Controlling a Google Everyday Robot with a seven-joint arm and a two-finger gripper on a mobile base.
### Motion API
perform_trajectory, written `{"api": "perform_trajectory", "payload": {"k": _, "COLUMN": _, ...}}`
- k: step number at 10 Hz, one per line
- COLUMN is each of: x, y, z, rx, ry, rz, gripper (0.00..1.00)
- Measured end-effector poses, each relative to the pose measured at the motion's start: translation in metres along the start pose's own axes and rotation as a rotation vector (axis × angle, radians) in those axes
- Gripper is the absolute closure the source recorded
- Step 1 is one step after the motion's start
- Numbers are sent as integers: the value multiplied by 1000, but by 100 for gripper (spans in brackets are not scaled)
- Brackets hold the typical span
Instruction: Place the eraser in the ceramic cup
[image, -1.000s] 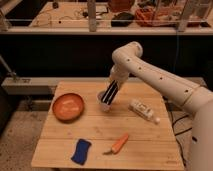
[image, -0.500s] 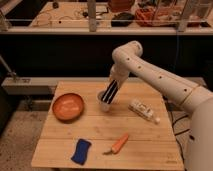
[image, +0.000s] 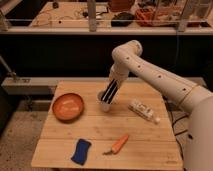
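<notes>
You have the gripper (image: 112, 86) poised over the cup (image: 104, 102) with its fingers clamped on the upper end of the eraser (image: 109, 93), a light, stiff block whose lower end dips into the cup.

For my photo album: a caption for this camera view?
Gripper holds long black striped eraser in small pale ceramic cup on wooden table.

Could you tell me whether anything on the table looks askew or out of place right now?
The eraser stands tilted in the ceramic cup, most of its length sticking out above the rim, with the gripper at its upper end. The white bottle lies on its side.
</notes>
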Motion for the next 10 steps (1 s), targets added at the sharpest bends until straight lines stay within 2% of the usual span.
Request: {"api": "perform_trajectory", "payload": {"k": 10, "x": 0, "y": -5, "z": 1, "rx": -7, "ry": -13, "rz": -4, "gripper": 97}}
